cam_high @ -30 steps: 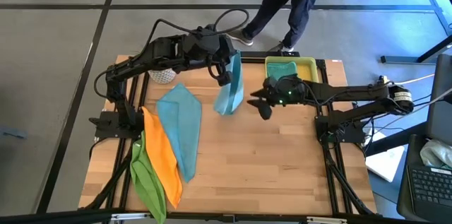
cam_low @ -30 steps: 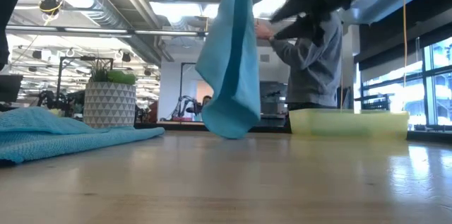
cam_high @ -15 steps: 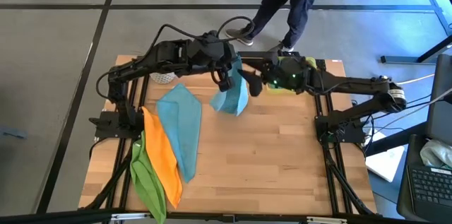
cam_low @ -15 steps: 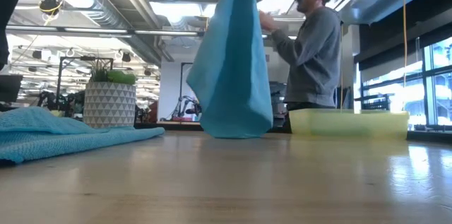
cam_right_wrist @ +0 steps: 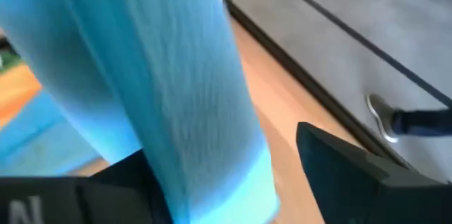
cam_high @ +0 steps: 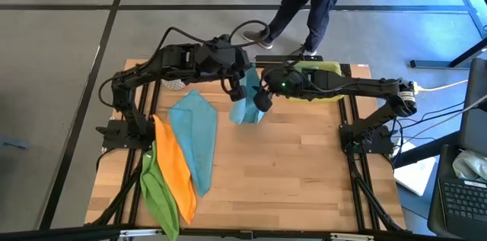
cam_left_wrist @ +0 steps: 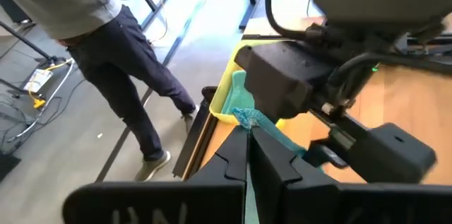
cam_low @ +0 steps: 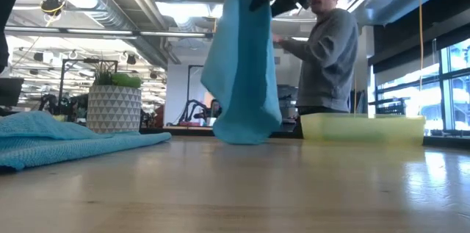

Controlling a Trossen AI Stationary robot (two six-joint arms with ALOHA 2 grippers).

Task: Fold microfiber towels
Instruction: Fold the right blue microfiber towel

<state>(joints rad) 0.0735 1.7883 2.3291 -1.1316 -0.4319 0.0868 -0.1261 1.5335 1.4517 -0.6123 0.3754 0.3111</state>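
Teal towel (cam_high: 247, 98) suspended over the table's far centre, top edge pinched by the closed left gripper (cam_high: 237, 89), right gripper (cam_high: 259, 101) spread around its hanging fold, contact apparently not made.

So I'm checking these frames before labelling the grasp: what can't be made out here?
- Low view: both grippers cut off by the top edge; only the hanging teal towel shows.
- High view: left gripper hides its pinch on the towel.
- Right wrist view: the towel fills the picture between the open right gripper fingers; contact unclear.
- Yellow tray: contents hidden by the right arm.
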